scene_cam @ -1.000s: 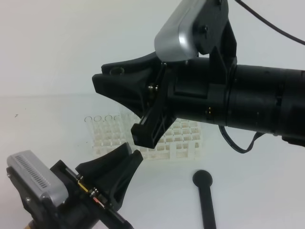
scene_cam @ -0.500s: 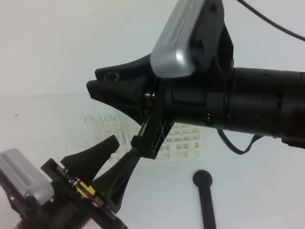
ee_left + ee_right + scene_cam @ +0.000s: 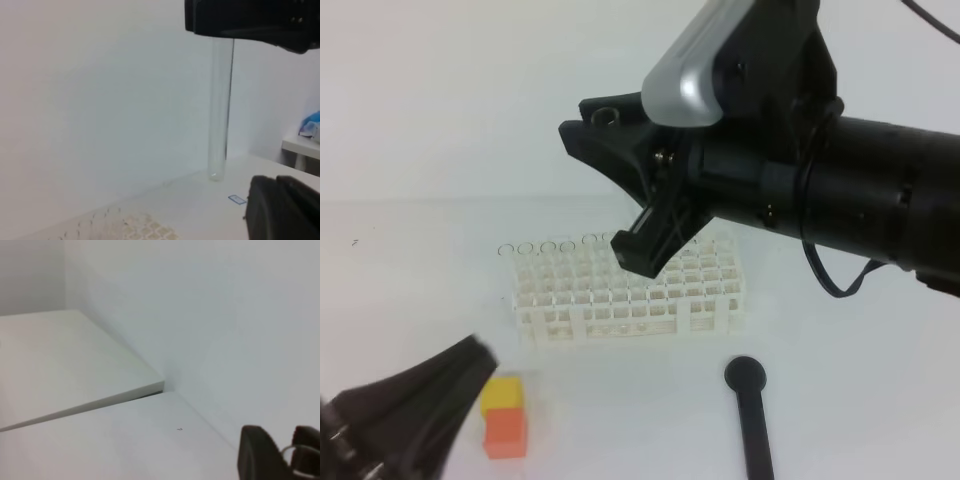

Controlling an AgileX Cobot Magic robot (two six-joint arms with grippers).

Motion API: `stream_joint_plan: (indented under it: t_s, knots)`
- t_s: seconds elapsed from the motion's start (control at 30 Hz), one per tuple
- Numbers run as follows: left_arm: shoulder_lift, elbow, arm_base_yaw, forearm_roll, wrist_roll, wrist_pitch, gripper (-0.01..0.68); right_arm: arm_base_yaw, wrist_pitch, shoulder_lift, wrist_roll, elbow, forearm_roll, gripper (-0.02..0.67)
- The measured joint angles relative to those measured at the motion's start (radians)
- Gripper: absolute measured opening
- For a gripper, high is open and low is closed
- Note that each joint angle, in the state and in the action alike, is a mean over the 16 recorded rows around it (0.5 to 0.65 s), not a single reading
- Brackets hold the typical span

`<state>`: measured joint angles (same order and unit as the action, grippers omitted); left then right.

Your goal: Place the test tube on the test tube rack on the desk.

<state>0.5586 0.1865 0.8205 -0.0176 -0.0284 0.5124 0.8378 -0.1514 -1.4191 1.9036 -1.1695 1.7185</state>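
- While the right gripper [image 3: 620, 190] hangs high above the test tube rack [image 3: 630, 290], the test tube [image 3: 220, 107] shows in the left wrist view, gripped at its top between the jaws and hanging upright, clear of everything below.
- Jaws sit partly closed on that glass, a firm hold by the look of it.
- Left gripper [image 3: 440, 385] waits low, in front of the rack and to its left, pinched shut with nothing in it.
- Rack stands on the desk [image 3: 880, 400]; a yellow-and-orange block [image 3: 503, 417] sits just in front of its left end.
- Carry stage, on this evidence: insertion not yet done.
- Next move calls for lining the tube's bottom over one hole, keeping it vertical, then a slow descent.
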Motion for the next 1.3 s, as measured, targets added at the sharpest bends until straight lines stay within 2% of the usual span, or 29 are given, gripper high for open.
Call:
stream_joint_plan:
  t_s: [0.3, 0.5, 0.63, 0.97, 1.1, 1.2, 1.3]
  knots:
    - [-0.315, 0.000, -0.021, 0.017, -0.032, -0.316, 0.000, 0.000, 0.028, 0.006, 0.003, 0.000, 0.003, 0.120]
    - [-0.448, 0.000, -0.106, 0.018, -0.029, -0.413, 0.000, 0.000, 0.030, 0.007, 0.003, 0.000, 0.004, 0.120]
    - [-0.500, 0.000, -0.215, 0.018, -0.026, -0.435, 0.000, 0.000, 0.032, 0.007, 0.003, 0.000, 0.004, 0.120]
    - [-0.545, 0.000, -0.587, 0.018, -0.013, -0.442, 0.000, 0.000, 0.041, 0.007, 0.003, -0.001, 0.004, 0.120]
    - [-0.545, 0.000, -0.709, 0.019, -0.004, -0.464, 0.000, 0.000, 0.041, 0.007, -0.012, -0.002, -0.004, 0.120]
    - [-0.545, -0.003, -0.773, 0.021, 0.008, -0.510, 0.000, 0.000, 0.042, 0.007, -0.078, -0.004, -0.060, 0.120]
    - [-0.546, -0.019, -0.815, 0.026, 0.019, -0.560, 0.000, 0.003, 0.056, 0.008, -0.221, -0.006, -0.184, 0.120]
